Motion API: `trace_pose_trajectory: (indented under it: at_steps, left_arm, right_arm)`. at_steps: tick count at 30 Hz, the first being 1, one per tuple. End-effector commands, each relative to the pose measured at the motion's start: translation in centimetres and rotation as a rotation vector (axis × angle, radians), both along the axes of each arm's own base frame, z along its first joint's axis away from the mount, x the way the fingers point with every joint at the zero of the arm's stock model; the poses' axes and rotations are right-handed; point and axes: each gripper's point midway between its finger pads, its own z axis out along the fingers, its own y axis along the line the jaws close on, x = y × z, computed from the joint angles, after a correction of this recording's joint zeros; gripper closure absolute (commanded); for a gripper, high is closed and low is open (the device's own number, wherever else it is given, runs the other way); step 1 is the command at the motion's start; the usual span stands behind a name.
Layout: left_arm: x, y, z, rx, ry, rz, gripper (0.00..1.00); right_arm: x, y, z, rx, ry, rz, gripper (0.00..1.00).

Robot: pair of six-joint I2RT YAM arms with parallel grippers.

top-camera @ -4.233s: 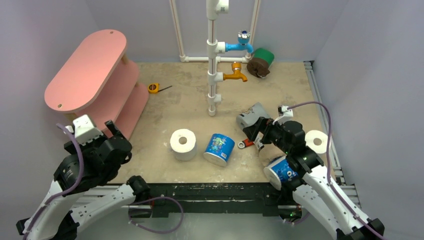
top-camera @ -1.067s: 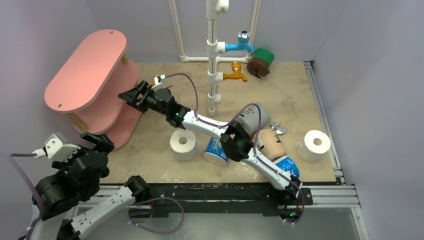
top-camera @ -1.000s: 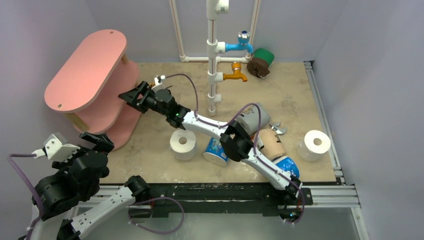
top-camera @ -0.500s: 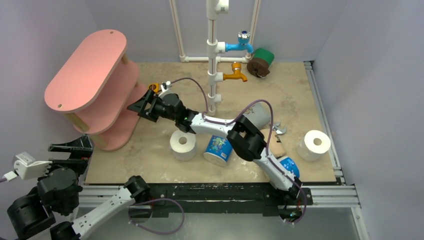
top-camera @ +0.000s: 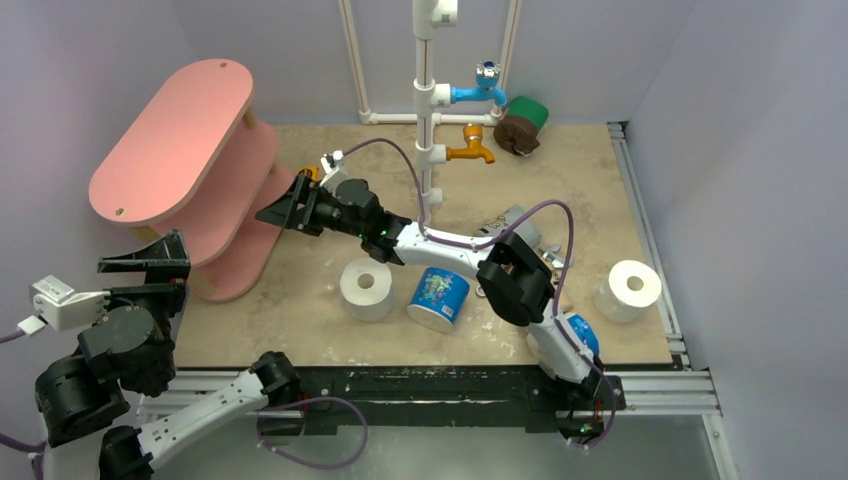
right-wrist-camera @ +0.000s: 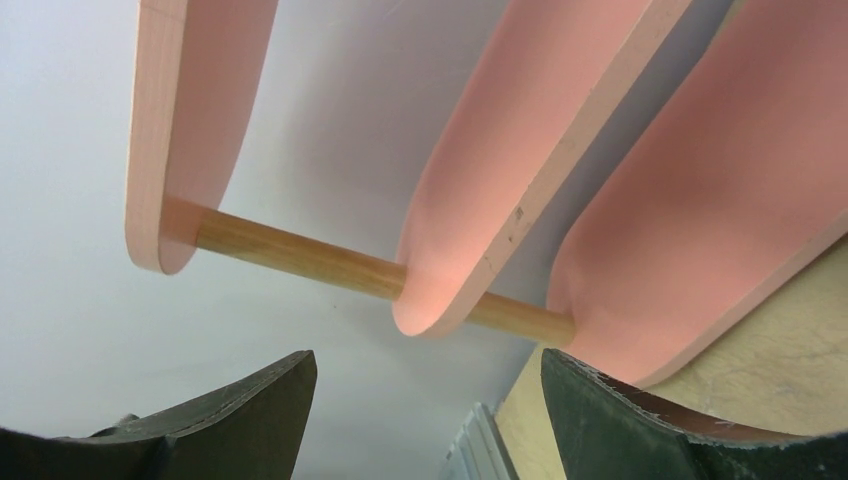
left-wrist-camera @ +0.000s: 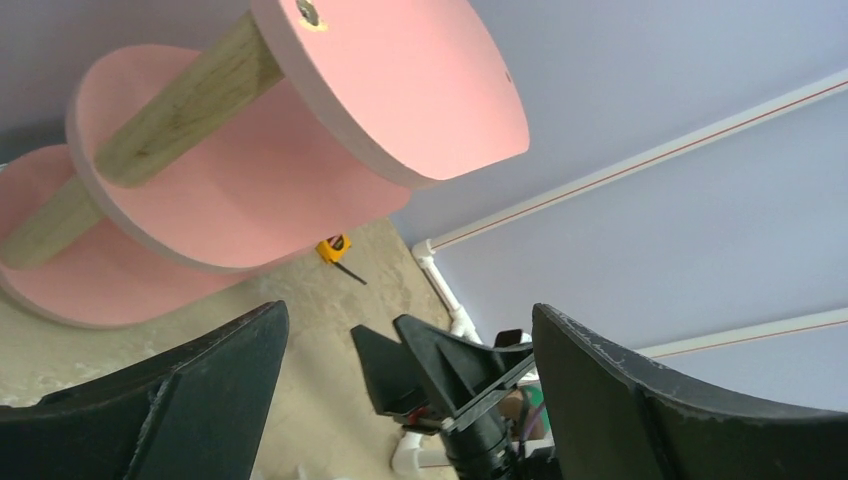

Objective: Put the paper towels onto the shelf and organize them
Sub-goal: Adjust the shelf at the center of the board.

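The pink three-tier shelf of oval boards on wooden posts (top-camera: 170,135) stands far left. The right gripper (top-camera: 280,205), fingers spread and empty, hovers just beside the shelf's lower boards, and the left gripper (top-camera: 138,278), also spread on nothing, hangs by its near end. On the beige table (top-camera: 560,180) near the front, apart from the shelf, lie a bare white paper towel roll (top-camera: 366,288) and a blue printed roll (top-camera: 438,297) beside it.

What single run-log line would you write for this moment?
left gripper: open, empty | right gripper: open, empty, facing shelf | white roll, blue printed roll: on table | shelf: no roll seen
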Motion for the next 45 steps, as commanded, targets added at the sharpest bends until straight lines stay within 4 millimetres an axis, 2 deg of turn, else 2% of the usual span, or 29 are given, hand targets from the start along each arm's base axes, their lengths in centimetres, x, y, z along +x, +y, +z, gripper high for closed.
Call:
trace_pose_trajectory:
  at_steps: [1,9,14,26,33,36,40,43,45]
  left_arm:
    - [0.8,-0.2,2.5,-0.073,-0.081,0.055,0.10]
    - [1.1,0.4,3.9,-0.041,-0.087,0.149,0.14]
    - [1.9,-0.6,4.4,0.017,-0.054,0.161,0.15]
    - [2.6,-1.6,4.5,0.140,0.020,0.148,0.07]
    - [5.2,-5.8,7.8,0.427,0.123,-0.009,0.02]
    - [6.0,-7.4,8.5,0.532,0.150,-0.089,0.00]
    - [7.5,-10.6,7.7,0.687,0.212,-0.221,0.00]
    - [8.0,-11.9,6.7,0.739,0.226,-0.272,0.00]
    - [8.4,-13.0,7.0,0.761,0.187,-0.320,0.00]
  right_arm:
    - [-1.9,-0.7,3.3,0.040,-0.095,0.045,0.16]
    - [-2.7,-1.8,4.0,0.045,-0.117,0.056,0.16]
    - [-3.2,-2.2,4.3,0.045,-0.120,0.062,0.16]
    - [-4.0,-3.7,4.7,0.029,-0.135,0.044,0.16]
    - [-3.9,-5.3,4.1,-0.064,-0.189,0.002,0.15]
    - [-3.6,-6.6,3.8,-0.141,-0.230,-0.035,0.15]
    - [-3.5,-8.3,3.1,-0.210,-0.274,-0.065,0.13]
    - [-3.8,-9.1,2.4,-0.251,-0.289,-0.068,0.13]
    - [-3.9,-9.6,1.9,-0.275,-0.295,-0.071,0.13]
